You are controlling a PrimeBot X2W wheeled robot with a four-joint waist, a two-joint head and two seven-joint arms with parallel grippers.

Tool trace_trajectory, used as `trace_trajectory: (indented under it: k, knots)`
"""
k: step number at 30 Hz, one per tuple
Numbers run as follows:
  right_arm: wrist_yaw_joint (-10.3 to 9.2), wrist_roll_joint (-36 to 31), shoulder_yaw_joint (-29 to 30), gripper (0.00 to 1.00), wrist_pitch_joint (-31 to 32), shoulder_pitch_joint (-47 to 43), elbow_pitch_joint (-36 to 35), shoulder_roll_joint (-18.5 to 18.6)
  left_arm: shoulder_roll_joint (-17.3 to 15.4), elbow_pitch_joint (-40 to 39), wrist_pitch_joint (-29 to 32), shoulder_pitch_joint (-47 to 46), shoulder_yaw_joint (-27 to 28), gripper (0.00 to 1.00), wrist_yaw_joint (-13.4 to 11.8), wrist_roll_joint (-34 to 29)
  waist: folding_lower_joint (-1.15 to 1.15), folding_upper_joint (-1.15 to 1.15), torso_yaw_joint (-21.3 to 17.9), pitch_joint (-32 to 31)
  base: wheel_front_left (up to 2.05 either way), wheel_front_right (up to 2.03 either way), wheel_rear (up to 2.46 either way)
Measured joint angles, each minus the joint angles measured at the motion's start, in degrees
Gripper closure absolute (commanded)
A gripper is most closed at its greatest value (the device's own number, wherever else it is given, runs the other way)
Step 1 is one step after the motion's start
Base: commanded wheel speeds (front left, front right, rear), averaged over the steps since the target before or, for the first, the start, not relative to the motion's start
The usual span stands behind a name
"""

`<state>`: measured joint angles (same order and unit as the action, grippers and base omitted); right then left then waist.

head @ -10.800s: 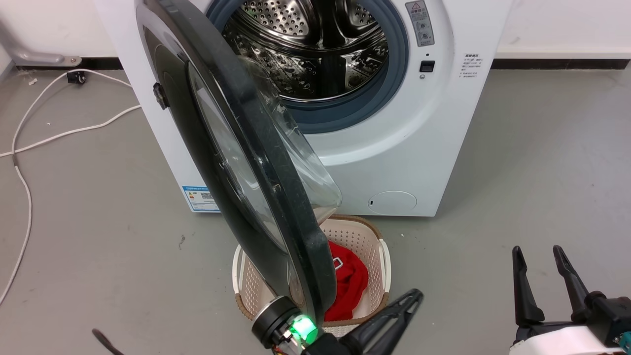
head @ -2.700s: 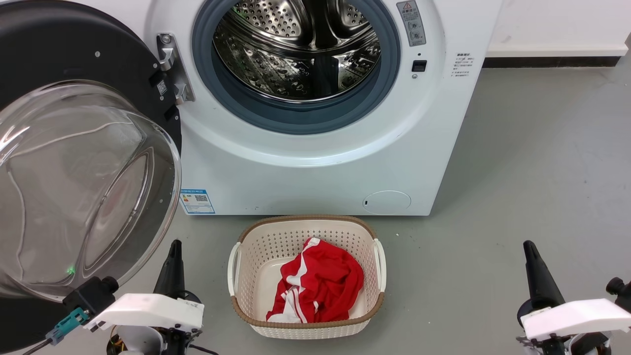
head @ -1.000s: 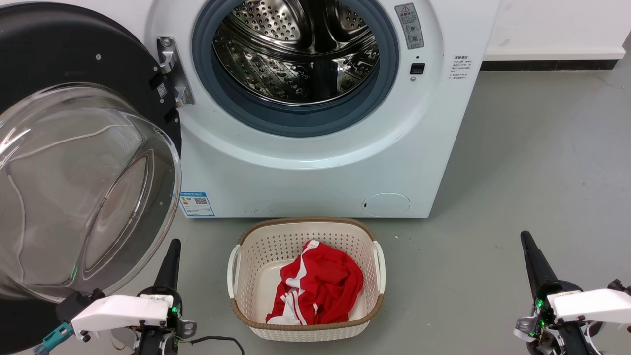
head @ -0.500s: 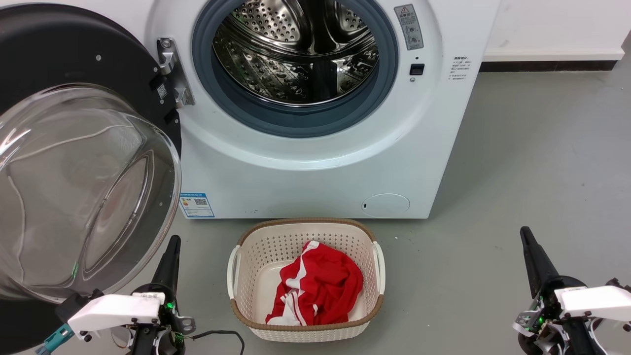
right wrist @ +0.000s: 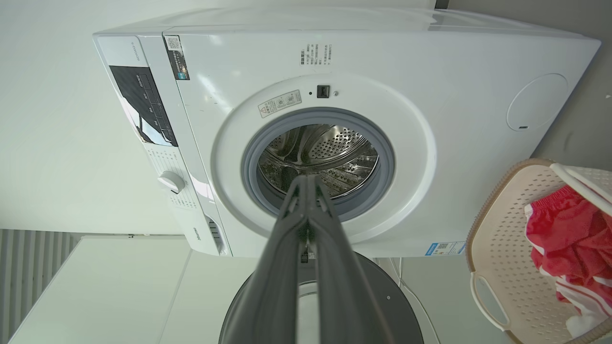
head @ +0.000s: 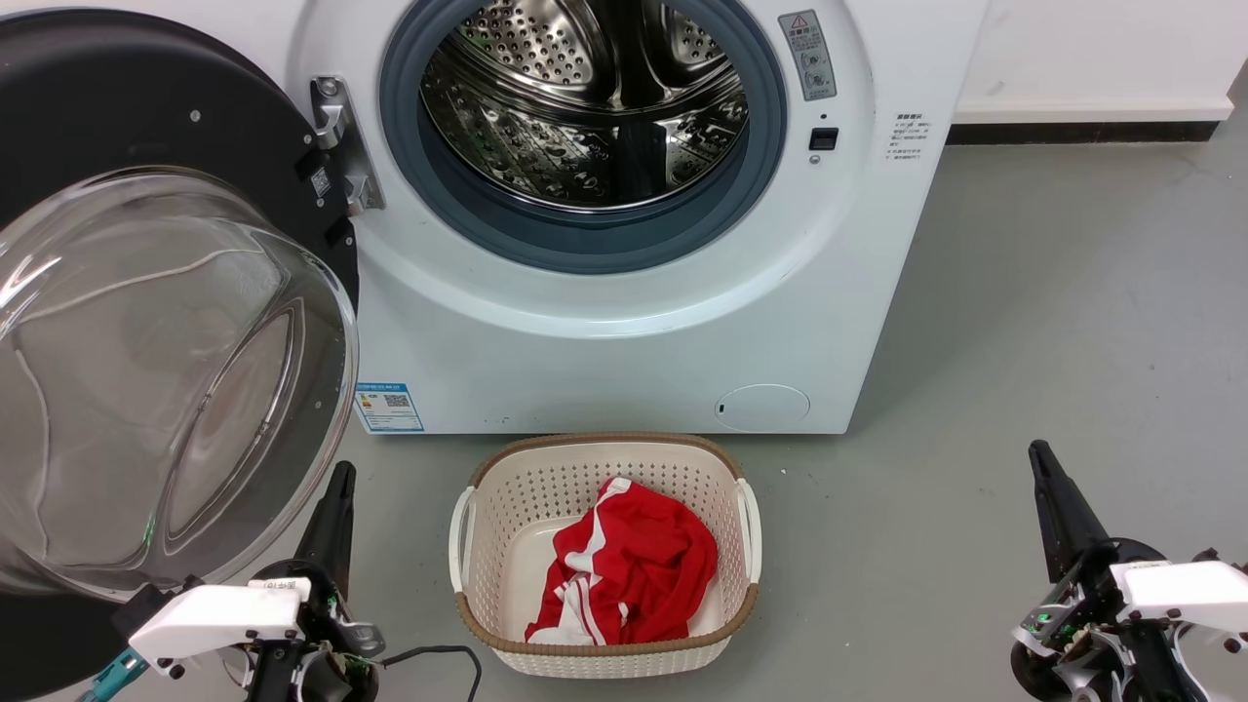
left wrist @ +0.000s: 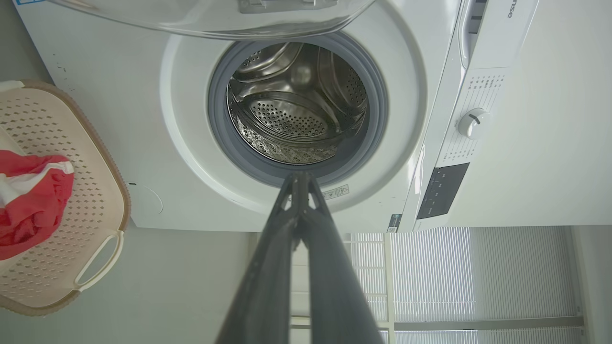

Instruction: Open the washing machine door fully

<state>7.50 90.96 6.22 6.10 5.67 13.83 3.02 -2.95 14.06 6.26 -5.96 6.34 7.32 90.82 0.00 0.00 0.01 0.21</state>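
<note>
A: Where's the door?

B: Left side of the head view, standing wide open beside the machine. Its inner face is toward the camera and its glass bowl bulges at middle left. The hinge sits just left of the drum, which is wholly uncovered at top centre.

A: So the job's done?

B: Done or all but, I'd judge. The door lies about level with the machine's front, and nothing of it crosses the drum. Whether the hinge has any travel left, I can't tell from these views.

A: And the grippers?

B: The left gripper is at lower left, just beside the bowl's lower rim; I can't tell whether it's touching. The right gripper is at lower right over the floor, well apart from the machine. In each wrist view the two fingers meet at their tips with nothing between them, so both are clenched on air.

A: What can't you make out?

B: The door's left part runs off the frame's left edge, and its outer face is turned away. Everything seen through the bowl is a blur. The small print on the machine's front is too fine to read. One thing is plain, though: the basket at bottom centre, with a red cloth in it, stands before the machine and apart from the door
</note>
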Motion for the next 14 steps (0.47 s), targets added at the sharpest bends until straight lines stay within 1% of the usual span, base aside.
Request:
trace_trajectory:
  k: [4,14]
  knots:
    - [0.0,1.4,0.1,1.0,0.3,0.1,0.2,0.0,0.0,0.0,0.3,-0.1,0.2,1.0,0.1,1.5,0.0,0.0,0.0,0.0,0.0,0.0,0.0]
    - [0.0,1.4,0.1,1.0,0.3,0.2,0.2,0.0,0.0,0.0,0.3,-0.1,0.2,1.0,0.1,1.5,0.0,0.0,0.0,0.0,0.0,0.0,0.0]
